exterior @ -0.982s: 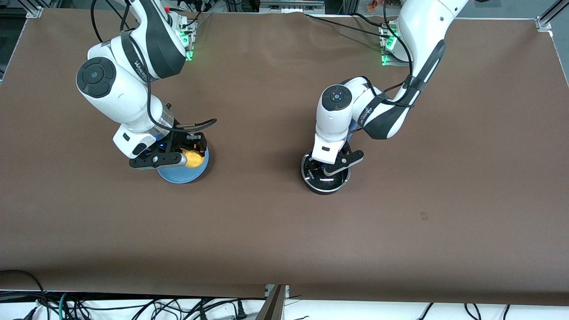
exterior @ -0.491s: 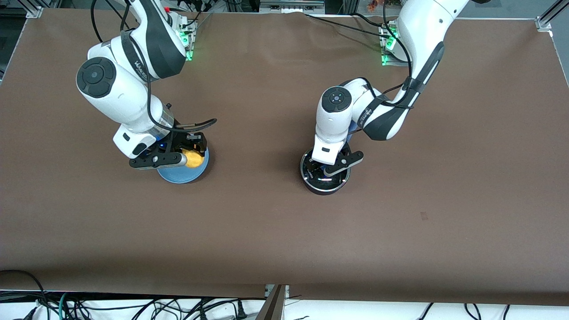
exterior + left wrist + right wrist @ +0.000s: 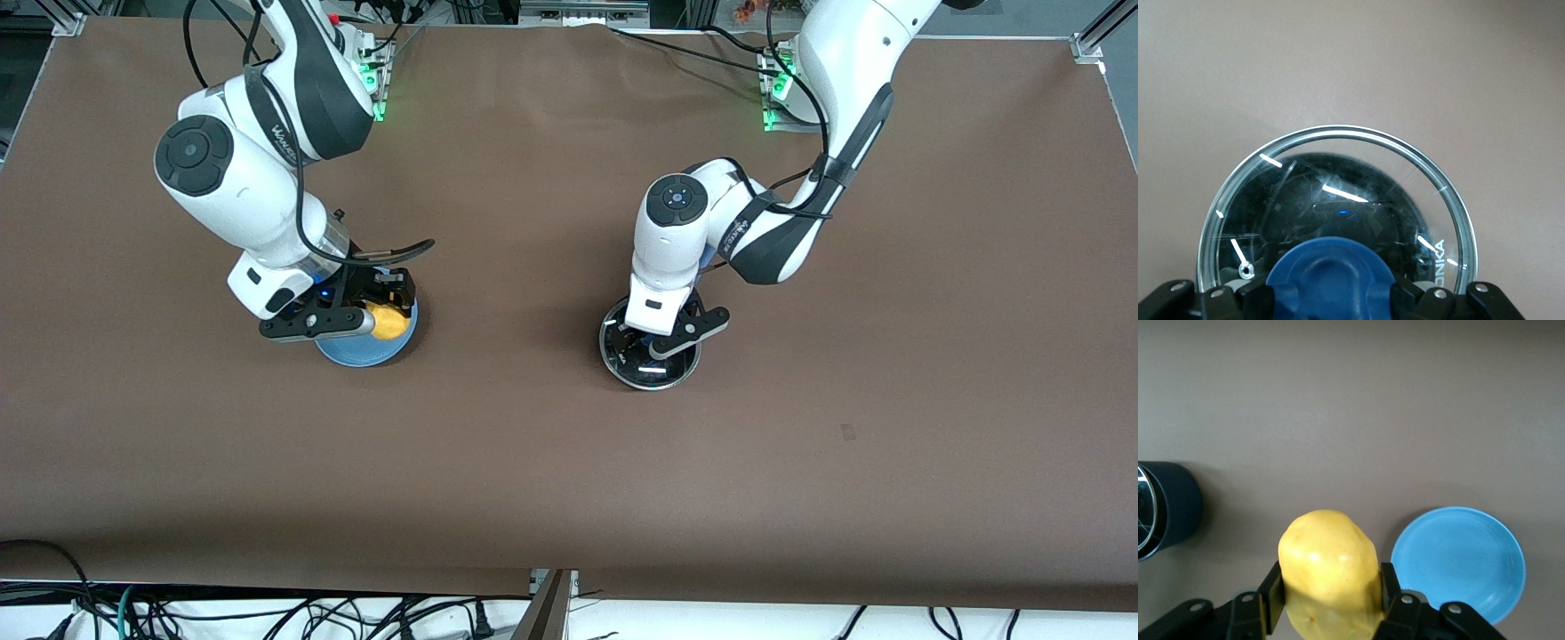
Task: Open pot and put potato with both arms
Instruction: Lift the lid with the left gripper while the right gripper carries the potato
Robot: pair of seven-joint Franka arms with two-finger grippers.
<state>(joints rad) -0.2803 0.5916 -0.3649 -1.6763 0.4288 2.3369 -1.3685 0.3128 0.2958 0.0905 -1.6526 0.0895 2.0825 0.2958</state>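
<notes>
My left gripper (image 3: 655, 342) is shut on the blue knob (image 3: 1331, 280) of the clear glass lid (image 3: 652, 375) and holds the lid just above the black pot (image 3: 1345, 200), which shows through the glass in the left wrist view. My right gripper (image 3: 380, 313) is shut on the yellow potato (image 3: 388, 322) and holds it high above the light-blue plate (image 3: 354, 352). In the right wrist view the potato (image 3: 1330, 567) sits between the fingers, with the plate (image 3: 1458, 563) to the right of it and the pot (image 3: 1175, 503) at the edge of the picture.
The brown table (image 3: 533, 462) is bare around the plate and the pot. Cables and green-lit base plates (image 3: 378, 84) lie along the edge by the arms' bases.
The left gripper has closed on the lid's knob. The right gripper with the potato has kept its height over the plate.
</notes>
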